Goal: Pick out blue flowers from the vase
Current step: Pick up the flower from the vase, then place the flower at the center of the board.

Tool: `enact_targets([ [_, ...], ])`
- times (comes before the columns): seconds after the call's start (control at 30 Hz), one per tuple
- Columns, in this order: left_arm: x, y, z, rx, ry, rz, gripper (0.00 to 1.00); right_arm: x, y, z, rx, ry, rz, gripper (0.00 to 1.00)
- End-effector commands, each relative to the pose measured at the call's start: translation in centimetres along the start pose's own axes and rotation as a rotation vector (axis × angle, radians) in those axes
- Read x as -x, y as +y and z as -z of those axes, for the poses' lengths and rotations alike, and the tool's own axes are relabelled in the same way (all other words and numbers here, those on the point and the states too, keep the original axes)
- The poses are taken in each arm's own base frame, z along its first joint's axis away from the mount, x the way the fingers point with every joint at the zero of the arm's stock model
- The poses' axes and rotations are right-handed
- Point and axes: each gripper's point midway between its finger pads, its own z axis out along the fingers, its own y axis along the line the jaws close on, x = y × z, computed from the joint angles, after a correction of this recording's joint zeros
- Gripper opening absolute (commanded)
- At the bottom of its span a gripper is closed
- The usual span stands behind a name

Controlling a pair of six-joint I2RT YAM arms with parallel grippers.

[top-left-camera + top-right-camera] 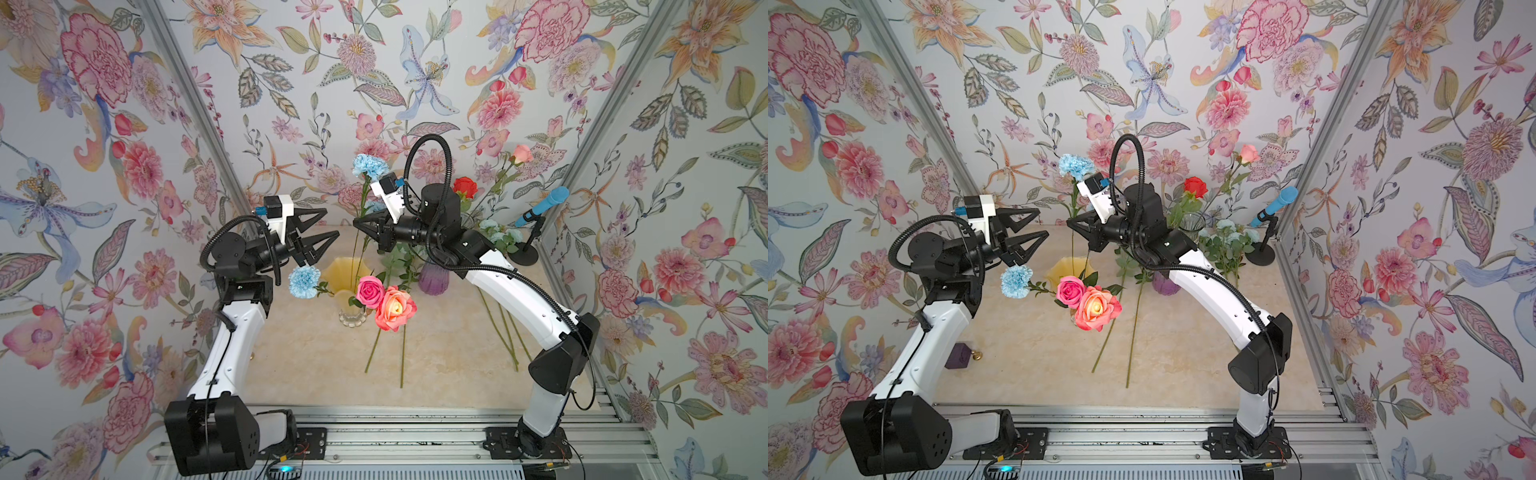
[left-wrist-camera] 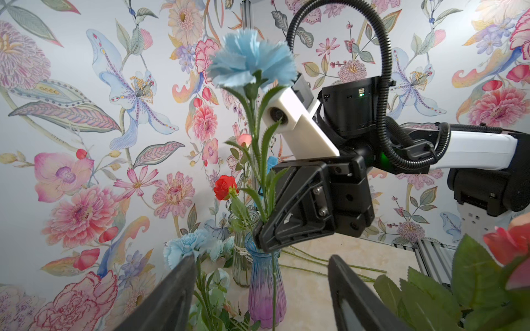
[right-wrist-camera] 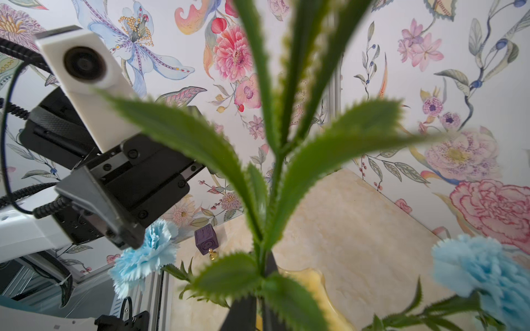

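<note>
Because the yellow vase [image 1: 332, 270] holds blue and non-blue blooms together, the right tool [image 1: 357, 222] is clamped, jaws together, on the thin green stem of one blue carnation [image 1: 370, 166]. The grip sits about midway up the stem, under the serrated leaves. It is probably placed there so that the frilly head rides uncrushed well above the tool and the stem can be drawn straight up. Below the tool the stem runs down toward the vase mouth; whether its end has cleared the rim cannot be told.

The pink rose [image 1: 370, 291] and orange rose [image 1: 395, 308] lean out of the same vase, below and nearer the robot than the right tool. They are not to be taken.

A second blue carnation [image 1: 304, 281] droops from the vase just beneath the left tool [image 1: 332, 222], whose jaws stand apart and empty. That tool faces the held stem across a gap, which suggests it is waiting either to receive the stem or to take the drooping flower.

Pale aqua blooms [image 1: 1227, 226] stand behind the right arm, well apart from both tools.

Right arm: upper link arched over the purple vase [image 1: 432, 282], wrist bent so the tool lies roughly level, pointing at its partner.

Left arm: elbow folded high, tool level.

Loose stems [image 1: 402, 361] lie on the tabletop [image 1: 311, 365].
</note>
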Motion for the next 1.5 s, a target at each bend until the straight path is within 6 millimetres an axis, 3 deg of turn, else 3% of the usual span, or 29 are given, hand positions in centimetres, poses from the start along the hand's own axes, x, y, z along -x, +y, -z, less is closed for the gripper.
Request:
enact_targets([
  [0.0, -0.3, -1.0, -0.9, -0.104, 0.003, 0.060, 0.71, 2.4, 2.1, 0.7, 0.038, -0.067, 0.035, 0.05],
  [0.4, -2.3, 0.8, -2.3, -0.097, 0.059, 0.137, 0.58, 2.7, 3.6, 0.2, 0.051, -0.080, 0.063, 0.05],
  [0.77, -7.4, 2.8, -4.6, 0.050, 0.344, 0.077, 0.52, 2.6, 3.9, -0.2, 0.006, -0.084, 0.106, 0.05],
  [0.93, -7.6, 2.8, -4.8, 0.037, 0.341, 0.094, 0.52, 2.7, 3.9, 0.4, -0.018, -0.096, 0.120, 0.05],
  [1.13, -6.7, 1.4, -4.7, -0.023, 0.300, 0.094, 0.56, 2.9, 3.4, 0.9, -0.033, -0.110, 0.117, 0.05],
  [1.47, -7.9, 1.6, -5.2, -0.045, 0.315, 0.143, 0.51, 4.0, 4.9, 2.3, 0.004, -0.167, 0.120, 0.05],
])
